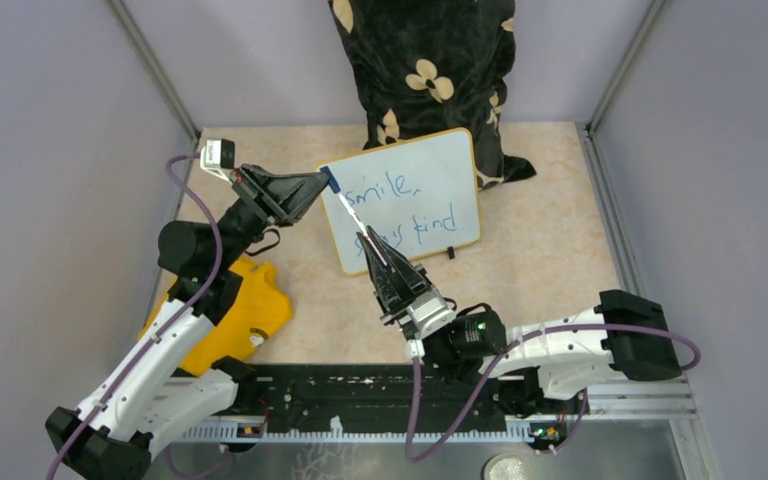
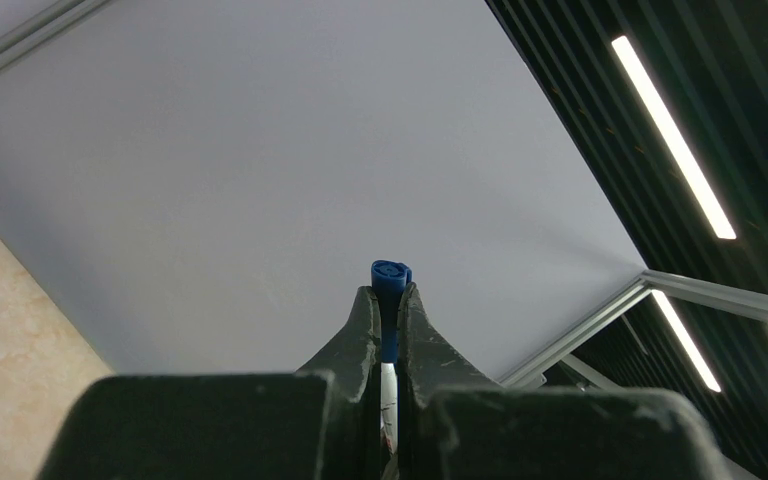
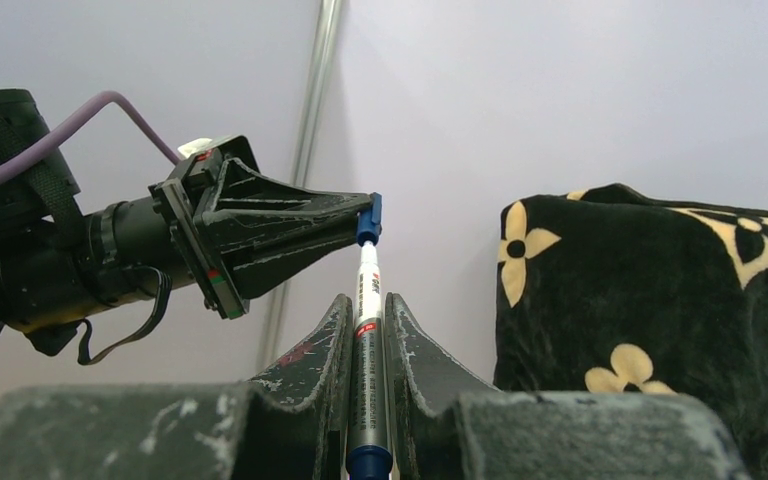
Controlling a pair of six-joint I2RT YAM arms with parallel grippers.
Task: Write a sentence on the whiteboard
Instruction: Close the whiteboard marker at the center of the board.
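holding pen [image 3: 367, 275] tight, right claw [image 3: 368, 300]; left claw [image 2: 387, 295] nips blue cap [image 3: 369, 218] just ahead of right tips, near whiteboard [image 1: 440, 170].

My right claw [image 1: 380, 260] and the marker [image 1: 357, 217] it grips cover the first word in the lower line of the sentence [image 1: 388, 190], just ahead of its tips. The marker's print is too small to read.

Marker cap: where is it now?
In the top view the left gripper pinches the cap by the whiteboard's top-left corner; the right gripper holds the marker.
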